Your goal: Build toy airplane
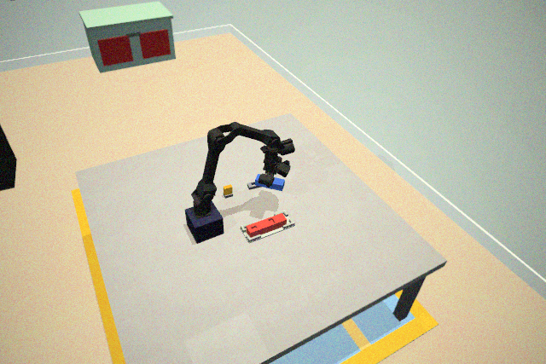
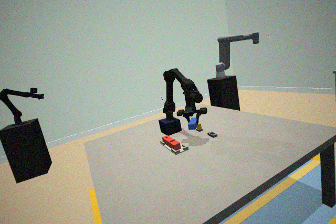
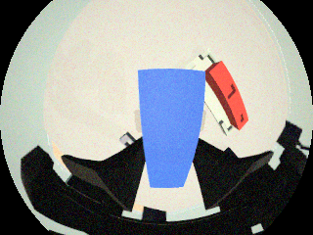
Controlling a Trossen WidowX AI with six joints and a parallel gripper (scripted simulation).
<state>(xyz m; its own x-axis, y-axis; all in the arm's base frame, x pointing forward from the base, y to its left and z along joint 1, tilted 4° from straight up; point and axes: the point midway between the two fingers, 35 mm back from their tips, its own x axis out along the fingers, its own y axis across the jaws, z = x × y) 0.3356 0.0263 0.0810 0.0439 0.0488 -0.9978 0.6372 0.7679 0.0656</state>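
The red fuselage [image 1: 266, 224] [image 2: 171, 142] [image 3: 229, 95] looks seated in its cradle [image 1: 268, 234] [image 2: 176, 152] [image 3: 215, 112], while the gripper [image 1: 268, 182] [image 2: 192, 123] [image 3: 168, 137] clamps the blue wing [image 1: 276, 183] [image 2: 192, 124] [image 3: 171, 122], still unfitted like the yellow tail fin [image 1: 227, 189] [image 2: 199, 126].

The blue wing [image 1: 275, 183] [image 2: 192, 124] [image 3: 171, 127] is held aloft, the red fuselage [image 1: 266, 225] [image 2: 171, 142] [image 3: 229, 95] lies lengthwise in the pale jig [image 1: 270, 234] [image 2: 182, 151] [image 3: 215, 110], its two dark top sockets uncovered, and the small yellow fin [image 1: 227, 189] [image 2: 199, 126] stands upright on the table in a dark holder, apart from the jig.
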